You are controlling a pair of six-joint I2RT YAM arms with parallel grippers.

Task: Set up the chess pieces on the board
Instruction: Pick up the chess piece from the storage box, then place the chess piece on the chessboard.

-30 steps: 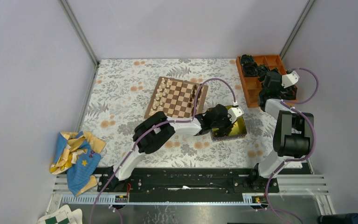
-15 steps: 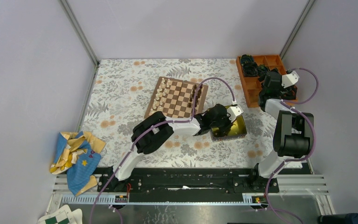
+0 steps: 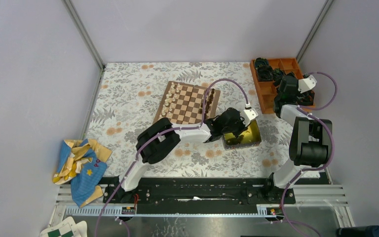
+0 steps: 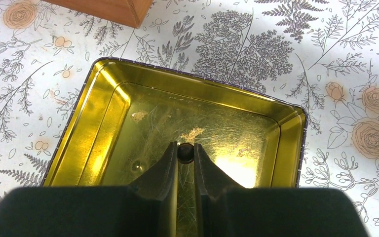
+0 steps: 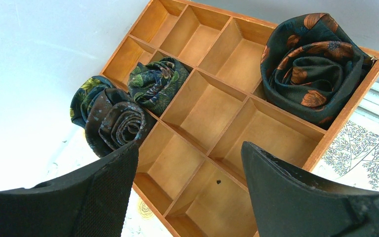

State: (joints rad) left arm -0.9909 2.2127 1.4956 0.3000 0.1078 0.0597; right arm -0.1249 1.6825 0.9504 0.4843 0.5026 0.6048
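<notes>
The board [image 3: 187,104] lies at the middle back, with cream chess pieces [image 3: 170,101] along its left side and dark ones [image 3: 208,98] along its right. My left gripper [image 3: 233,126] hangs over the shiny yellow tin [image 3: 250,137]. In the left wrist view it [image 4: 185,146] is shut on a small dark round-headed chess piece [image 4: 185,153], pinched at the fingertips above the tin's floor [image 4: 128,133]. My right gripper [image 5: 190,145] stands open over the orange compartment tray [image 5: 227,118], with nothing between its fingers.
The orange tray [image 3: 266,96] sits at the back right and holds dark rolled fabric lumps [image 5: 311,64]. A blue and yellow cloth [image 3: 79,165] lies at the near left. A green-and-white checkered sheet [image 3: 61,229] lies beyond the table's front left corner.
My left arm has shifted slightly back and left with the piece still pinched. The right arm has not moved.
</notes>
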